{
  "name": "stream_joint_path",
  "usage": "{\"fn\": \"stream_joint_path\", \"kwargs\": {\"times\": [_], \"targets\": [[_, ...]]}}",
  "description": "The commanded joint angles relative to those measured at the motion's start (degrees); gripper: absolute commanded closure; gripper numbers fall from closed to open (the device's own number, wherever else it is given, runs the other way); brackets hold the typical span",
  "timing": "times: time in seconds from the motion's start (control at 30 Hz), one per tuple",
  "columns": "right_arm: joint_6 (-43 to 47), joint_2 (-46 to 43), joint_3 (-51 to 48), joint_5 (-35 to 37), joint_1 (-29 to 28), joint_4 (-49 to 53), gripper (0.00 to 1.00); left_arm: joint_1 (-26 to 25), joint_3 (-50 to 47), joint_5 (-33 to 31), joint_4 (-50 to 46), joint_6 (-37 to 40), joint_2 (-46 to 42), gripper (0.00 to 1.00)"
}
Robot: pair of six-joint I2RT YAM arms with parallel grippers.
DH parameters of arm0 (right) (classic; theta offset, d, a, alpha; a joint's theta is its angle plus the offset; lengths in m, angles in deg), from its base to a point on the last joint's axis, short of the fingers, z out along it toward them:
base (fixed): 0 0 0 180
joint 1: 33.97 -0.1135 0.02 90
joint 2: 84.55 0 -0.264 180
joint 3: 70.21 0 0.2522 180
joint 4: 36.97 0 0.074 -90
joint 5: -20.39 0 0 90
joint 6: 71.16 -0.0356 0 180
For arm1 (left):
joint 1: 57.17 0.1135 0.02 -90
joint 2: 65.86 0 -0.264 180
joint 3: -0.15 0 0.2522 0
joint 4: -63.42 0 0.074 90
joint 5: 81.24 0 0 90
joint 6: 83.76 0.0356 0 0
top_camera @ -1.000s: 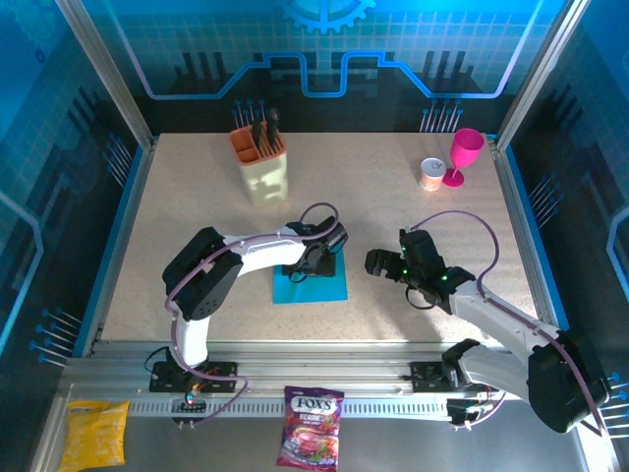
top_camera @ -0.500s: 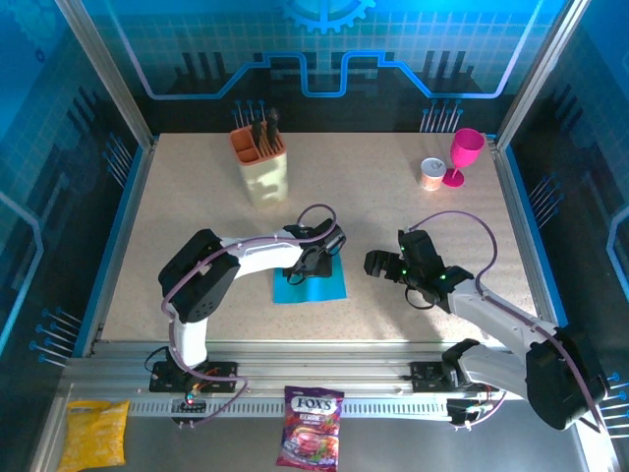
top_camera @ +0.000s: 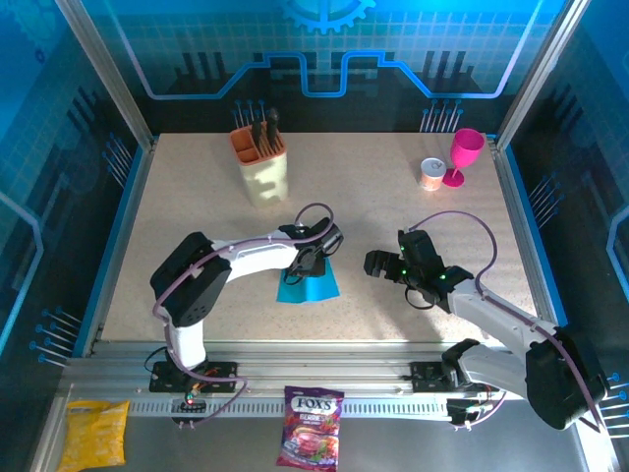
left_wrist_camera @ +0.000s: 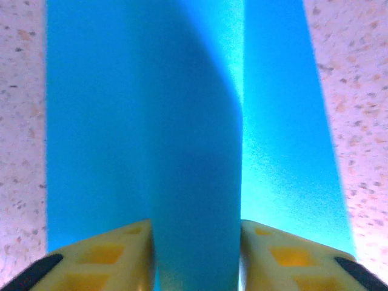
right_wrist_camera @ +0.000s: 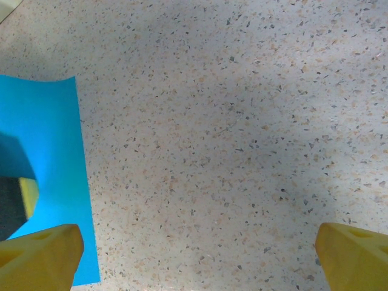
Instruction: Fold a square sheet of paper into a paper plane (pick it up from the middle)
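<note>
Two claws work above the worktop [top_camera: 197,226]. The left claw [left_wrist_camera: 195,257] is clenched on a raised ridge at the middle of the square sheet of paper [top_camera: 313,287]. The sheet's side flaps lie flat in front of the left arm. The right claw [right_wrist_camera: 197,254] hangs released over bare surface near the sheet's right edge.

Risk: the thin ridge may slip from the pinch, or crease off-centre if the lift is uneven.

The ridge, judged the long axis, runs straight out between the fingers, apparently near-to-far, toward the utensil holder [top_camera: 263,177].
</note>
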Motion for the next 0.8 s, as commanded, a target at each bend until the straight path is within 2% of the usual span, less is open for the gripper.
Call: {"fn": "stream_joint_path", "kwargs": {"times": [0.0,0.17,0.3,0.4,0.6,0.77], "targets": [[-0.3,-0.8,1.1,-0.3,-0.7,0.1,0.01,-0.6,-0.3,1.1,0.6,1.9,-5.2,0.69],[-0.6,-1.0,1.1,-0.6,-0.5,0.2,0.01,-1.3,-1.7,6.8,5.7,3.2,-11.4,0.69],[-1.1,-1.3,1.4,-0.9,0.1,1.1,0.01,-1.5,-5.9,16.2,16.8,2.1,-15.9,0.68],[-1.8,-2.1,1.5,-1.2,1.1,2.4,0.01,-1.5,-10.4,20.3,26.5,-0.9,-17.8,0.65],[-2.3,-5.0,1.3,-2.2,3.4,5.1,0.01,-1.4,-17.6,21.0,38.0,-4.0,-16.7,0.62],[-1.4,-6.1,2.0,-2.8,3.9,6.8,0.01,-1.3,-20.0,18.8,40.0,-2.8,-14.4,0.62]]}}
